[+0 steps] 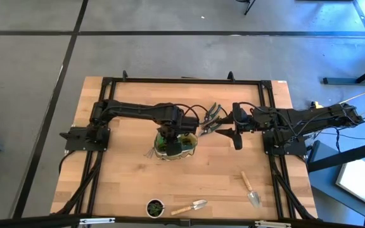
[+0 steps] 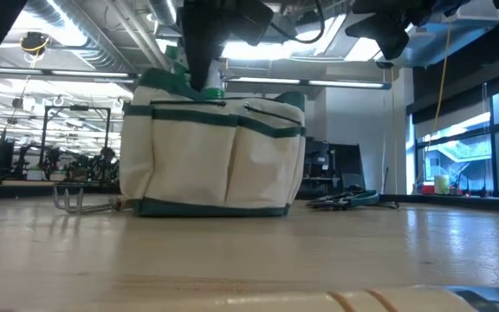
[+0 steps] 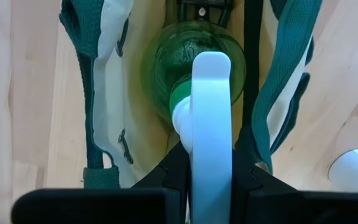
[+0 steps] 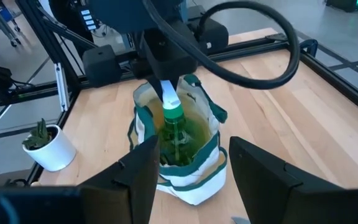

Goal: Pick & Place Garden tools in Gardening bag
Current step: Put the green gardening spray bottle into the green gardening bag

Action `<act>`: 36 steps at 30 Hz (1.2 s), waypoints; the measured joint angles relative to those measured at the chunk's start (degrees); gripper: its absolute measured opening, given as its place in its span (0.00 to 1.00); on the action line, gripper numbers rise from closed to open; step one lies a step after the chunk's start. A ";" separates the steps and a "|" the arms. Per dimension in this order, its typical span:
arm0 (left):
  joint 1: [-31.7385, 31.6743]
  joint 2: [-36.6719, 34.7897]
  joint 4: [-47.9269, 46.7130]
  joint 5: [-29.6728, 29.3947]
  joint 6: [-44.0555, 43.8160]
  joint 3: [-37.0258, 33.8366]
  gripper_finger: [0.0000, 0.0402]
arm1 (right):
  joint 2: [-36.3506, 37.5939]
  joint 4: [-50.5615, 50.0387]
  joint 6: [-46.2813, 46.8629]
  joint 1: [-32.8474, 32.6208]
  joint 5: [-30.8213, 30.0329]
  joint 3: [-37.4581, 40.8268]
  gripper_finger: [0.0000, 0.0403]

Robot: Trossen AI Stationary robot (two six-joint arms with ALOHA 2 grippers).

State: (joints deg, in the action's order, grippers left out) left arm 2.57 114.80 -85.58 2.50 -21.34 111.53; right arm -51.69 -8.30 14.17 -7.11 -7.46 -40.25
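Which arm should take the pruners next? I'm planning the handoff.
Right, probably: the right gripper hangs open beside the pruners, while the left gripper is shut on the spray bottle over the bag.

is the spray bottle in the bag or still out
In: the spray bottle stands upright inside the gardening bag, its white top gripped by the left gripper.

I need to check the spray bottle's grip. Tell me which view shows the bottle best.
The right wrist view: the spray bottle hangs upright in the gardening bag mouth, white top shut in the left gripper. The left wrist view shows it end-on; the high view only a green speck; the low view barely its neck.
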 joint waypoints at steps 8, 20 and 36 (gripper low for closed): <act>-0.04 0.00 0.54 -0.07 0.06 0.00 0.11 | -0.05 -0.08 0.00 0.00 -0.28 0.00 0.48; -0.04 0.16 1.53 0.03 0.51 0.02 0.11 | -0.05 -0.10 0.00 -0.01 -0.45 0.02 0.48; -0.20 0.85 1.74 0.28 1.00 -0.20 0.11 | -0.05 -0.12 0.00 -0.02 -0.44 0.02 0.48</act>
State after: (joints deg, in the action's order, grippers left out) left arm 2.37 115.66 -83.84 2.78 -20.34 111.33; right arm -51.75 -8.42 14.17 -7.14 -7.90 -40.23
